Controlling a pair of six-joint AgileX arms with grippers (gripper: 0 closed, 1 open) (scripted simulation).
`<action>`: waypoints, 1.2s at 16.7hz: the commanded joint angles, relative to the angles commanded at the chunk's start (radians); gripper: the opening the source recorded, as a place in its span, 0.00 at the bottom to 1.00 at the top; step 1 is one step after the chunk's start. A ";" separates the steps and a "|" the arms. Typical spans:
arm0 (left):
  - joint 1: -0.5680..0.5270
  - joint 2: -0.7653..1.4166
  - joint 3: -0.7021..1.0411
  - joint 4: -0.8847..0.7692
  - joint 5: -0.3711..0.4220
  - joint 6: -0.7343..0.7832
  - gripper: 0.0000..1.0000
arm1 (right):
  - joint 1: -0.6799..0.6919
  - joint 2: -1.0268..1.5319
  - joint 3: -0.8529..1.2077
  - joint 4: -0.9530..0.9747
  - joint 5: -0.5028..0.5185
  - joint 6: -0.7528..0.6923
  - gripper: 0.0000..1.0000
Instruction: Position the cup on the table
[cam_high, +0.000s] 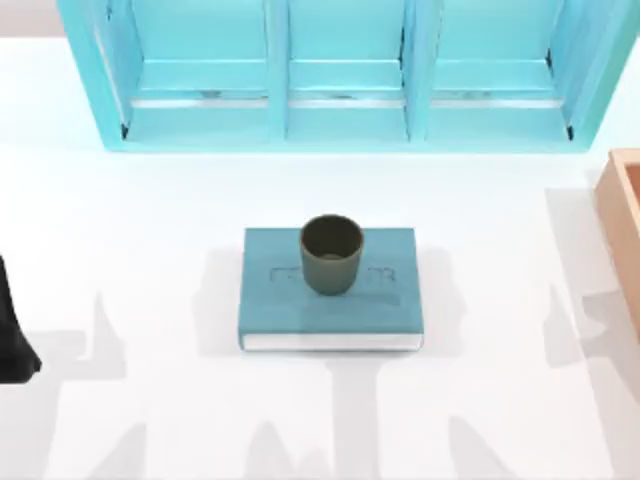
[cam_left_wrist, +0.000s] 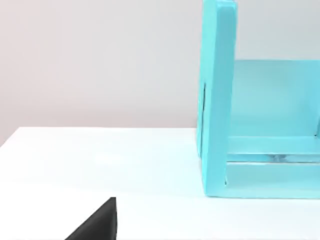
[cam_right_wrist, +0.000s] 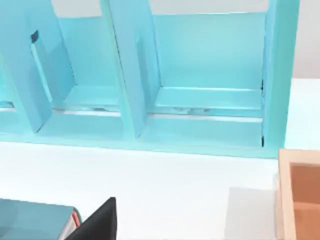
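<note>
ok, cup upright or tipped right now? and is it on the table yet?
Upright: the cup shows its round dark mouth facing up. Not on the table yet; it stands on the teal book, near its middle.

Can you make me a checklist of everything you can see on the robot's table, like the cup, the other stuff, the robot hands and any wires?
Surface: the table is plain white and flat.
Job's things: the cup stands upright on the teal book, not yet on the table.
Clutter: the teal book lies flat mid-table; a light-blue shelf unit along the far edge; a tan box at the table's right edge.
Grippers: a dark part of the left arm sits at the left edge; fingers cannot be judged.
Cables: nothing seen.
Surroundings: a plain pale wall behind the table.
</note>
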 joint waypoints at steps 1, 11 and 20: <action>0.000 0.000 0.000 0.000 0.000 0.000 1.00 | 0.040 0.078 0.090 -0.055 -0.009 0.024 1.00; 0.000 0.000 0.000 0.000 0.000 0.000 1.00 | 0.446 1.024 1.176 -0.706 -0.036 0.342 1.00; 0.000 0.000 0.000 0.000 0.000 0.000 1.00 | 0.635 1.753 1.918 -1.164 0.070 0.609 1.00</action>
